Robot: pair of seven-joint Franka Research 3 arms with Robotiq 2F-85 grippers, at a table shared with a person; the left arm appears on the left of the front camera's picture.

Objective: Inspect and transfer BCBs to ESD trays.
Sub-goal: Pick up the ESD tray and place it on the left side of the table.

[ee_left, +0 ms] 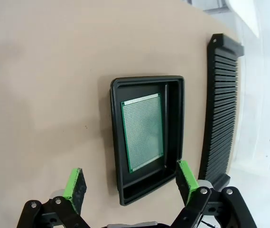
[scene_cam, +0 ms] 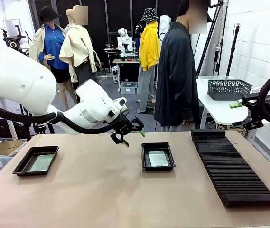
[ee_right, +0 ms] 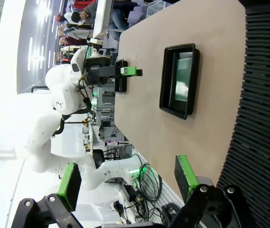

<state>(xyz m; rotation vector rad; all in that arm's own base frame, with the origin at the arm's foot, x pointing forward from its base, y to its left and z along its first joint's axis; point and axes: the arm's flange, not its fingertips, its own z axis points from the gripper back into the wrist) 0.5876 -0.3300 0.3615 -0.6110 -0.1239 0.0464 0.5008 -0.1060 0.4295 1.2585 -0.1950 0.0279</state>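
Tabletop: BCB (ee_left: 143,132) lengthwise in tray (ee_left: 117,157)

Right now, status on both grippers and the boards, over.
Left gripper open, empty, above the table beside the middle glossy black tray. Right gripper open, empty. One green circuit board in each tray. Nothing in the way.

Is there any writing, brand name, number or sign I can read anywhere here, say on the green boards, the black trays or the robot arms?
None can be read.
Green rectangular circuit board in the middle glossy black plastic tray: a grid of holes, no print to make out.
Long black ribbed rack: no label.
Left gripper and right gripper, both open: no legible marking.
White left arm: a small dark mark, too small to read.
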